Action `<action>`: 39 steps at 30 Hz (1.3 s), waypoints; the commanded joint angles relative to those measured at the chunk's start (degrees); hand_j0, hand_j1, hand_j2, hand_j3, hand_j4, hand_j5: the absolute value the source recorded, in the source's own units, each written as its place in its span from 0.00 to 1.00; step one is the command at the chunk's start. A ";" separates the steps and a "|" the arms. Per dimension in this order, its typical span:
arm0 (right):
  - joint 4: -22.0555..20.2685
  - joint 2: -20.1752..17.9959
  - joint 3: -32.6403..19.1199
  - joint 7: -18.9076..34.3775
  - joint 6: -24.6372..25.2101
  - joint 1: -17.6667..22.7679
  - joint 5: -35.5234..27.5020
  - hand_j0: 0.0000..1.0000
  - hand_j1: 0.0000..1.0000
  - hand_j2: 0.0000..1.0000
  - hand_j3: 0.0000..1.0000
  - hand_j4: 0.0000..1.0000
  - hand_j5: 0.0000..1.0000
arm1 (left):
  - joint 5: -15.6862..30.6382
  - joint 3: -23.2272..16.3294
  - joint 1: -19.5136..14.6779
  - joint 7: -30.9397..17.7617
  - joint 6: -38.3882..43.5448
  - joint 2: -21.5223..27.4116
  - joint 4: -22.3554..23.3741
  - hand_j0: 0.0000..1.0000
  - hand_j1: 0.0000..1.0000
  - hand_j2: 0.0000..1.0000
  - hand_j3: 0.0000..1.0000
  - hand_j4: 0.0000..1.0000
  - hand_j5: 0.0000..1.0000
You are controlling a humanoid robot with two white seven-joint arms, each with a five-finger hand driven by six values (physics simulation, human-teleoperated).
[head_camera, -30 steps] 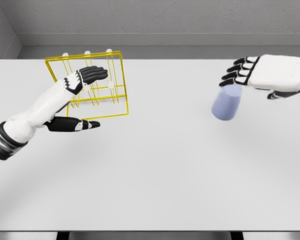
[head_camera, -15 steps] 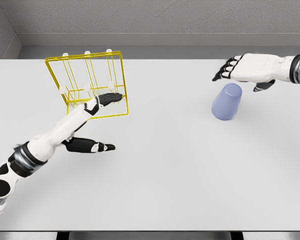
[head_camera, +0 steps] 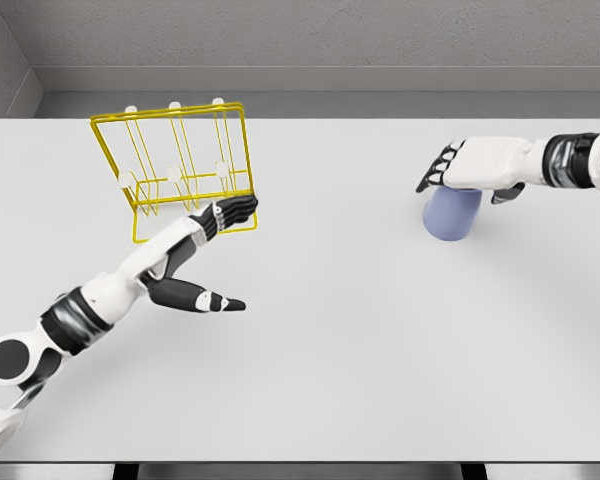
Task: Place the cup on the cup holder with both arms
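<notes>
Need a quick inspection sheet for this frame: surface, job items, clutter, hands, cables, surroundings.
Surface: white table, flat, bare between the items.
Job's things: lavender cup upside down at right; yellow wire cup holder at far left, pegs bare.
Clutter: nothing seen.
Hands: left hand open, fingertips at the holder's front right corner; contact unclear. Right hand open, palm down over the cup's top, not closed on it.
Cables: nothing seen.
Surroundings: grey walls behind the table.
</notes>
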 commanded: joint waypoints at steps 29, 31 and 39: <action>-12.35 -6.10 -0.27 -0.02 0.13 -0.09 0.09 0.52 0.52 0.52 0.52 0.52 0.52 | 7.15 -1.39 -0.09 -0.05 9.71 -3.85 5.21 1.00 1.00 1.00 1.00 1.00 1.00; -17.45 -8.29 -2.37 -0.02 0.13 0.79 0.09 0.52 0.52 0.52 0.52 0.52 0.52 | 7.06 -1.39 -0.09 0.04 9.71 -3.85 5.65 1.00 1.00 1.00 1.00 1.00 1.00; -26.68 -10.23 -3.08 -0.02 0.13 3.69 -0.53 0.52 0.52 0.52 0.52 0.52 0.52 | 7.32 -1.22 0.00 1.79 11.82 -5.26 7.15 1.00 1.00 1.00 1.00 1.00 1.00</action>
